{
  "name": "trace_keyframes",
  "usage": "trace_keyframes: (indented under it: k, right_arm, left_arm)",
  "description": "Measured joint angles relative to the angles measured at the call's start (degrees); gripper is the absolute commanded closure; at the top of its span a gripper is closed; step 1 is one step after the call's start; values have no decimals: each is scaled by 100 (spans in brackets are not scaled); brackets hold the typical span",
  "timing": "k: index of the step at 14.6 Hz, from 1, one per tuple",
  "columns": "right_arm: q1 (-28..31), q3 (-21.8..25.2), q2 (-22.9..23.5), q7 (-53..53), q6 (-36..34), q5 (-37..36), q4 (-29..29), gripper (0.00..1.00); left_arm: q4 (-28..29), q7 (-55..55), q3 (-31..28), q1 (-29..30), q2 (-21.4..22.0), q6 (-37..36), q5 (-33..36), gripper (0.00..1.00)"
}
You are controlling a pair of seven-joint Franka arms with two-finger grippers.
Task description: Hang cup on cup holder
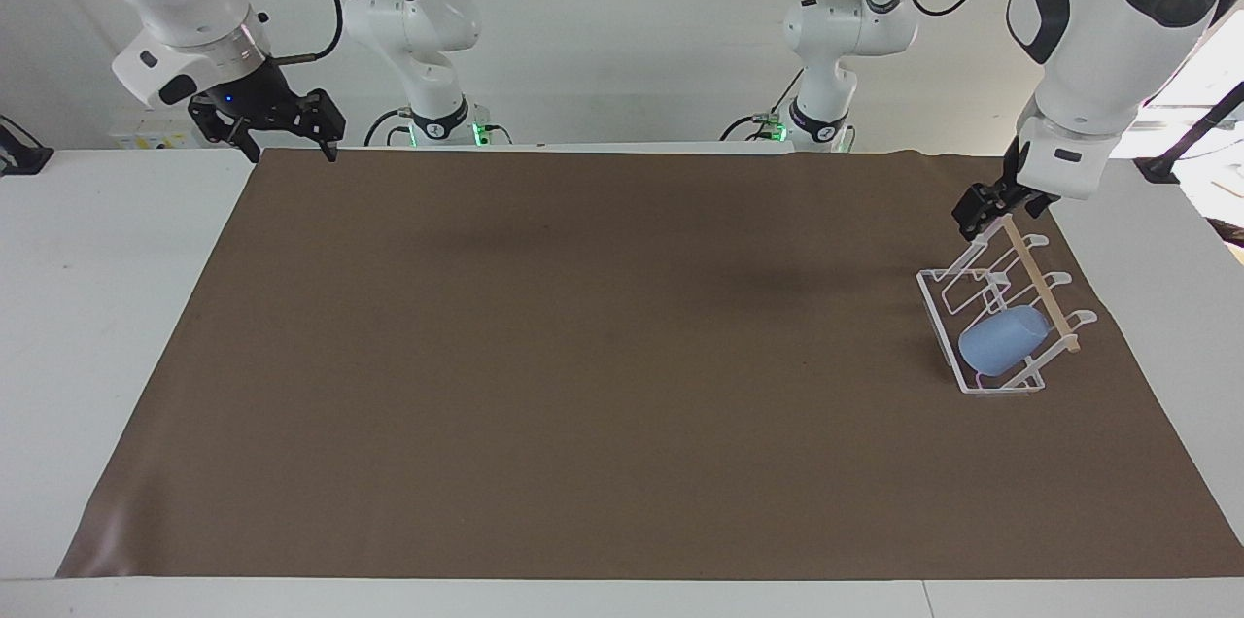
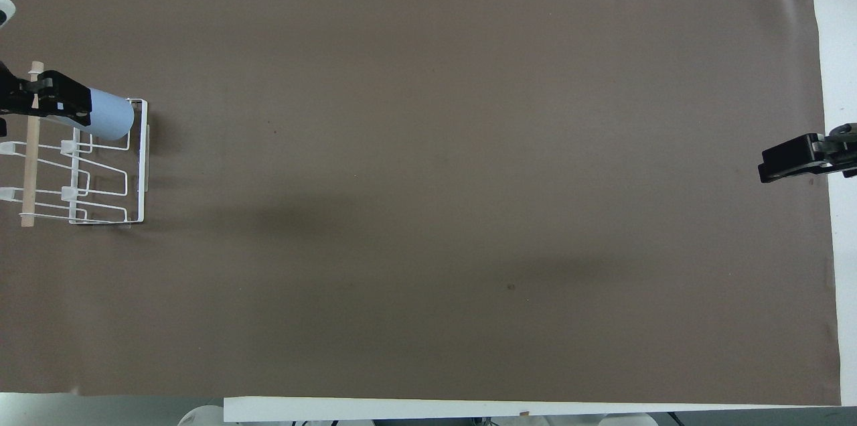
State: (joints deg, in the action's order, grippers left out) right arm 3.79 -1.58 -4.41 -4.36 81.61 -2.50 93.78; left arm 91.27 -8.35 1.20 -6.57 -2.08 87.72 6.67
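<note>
The left gripper hangs in the air at the right of the facing view, over the rack's end nearer the robots, holding nothing; whether its fingers are spread cannot be told. Below it in that frame, the cup lies slanted over a prong at the rack's farther end, just under the wooden rod. The hanging looks done, so the step in hand is retreat: the arm should rise straight and clear of the rod, so nothing snags the wire. The right gripper waits, fingers apart, at the upper left over the brown mat's corner
</note>
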Motion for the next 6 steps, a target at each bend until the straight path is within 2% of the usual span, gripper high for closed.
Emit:
trace_keyframes:
  k: [2, 6]
  right_arm:
    - [0, 0, 0, 0, 0, 0, 0, 1]
    - [0, 0, 0, 0, 0, 0, 0, 1]
  left_arm:
    - [-75, 498, -15, 13, 64, -150, -386, 0]
    - [-376, 585, -32, 15, 67, -241, -758, 0]
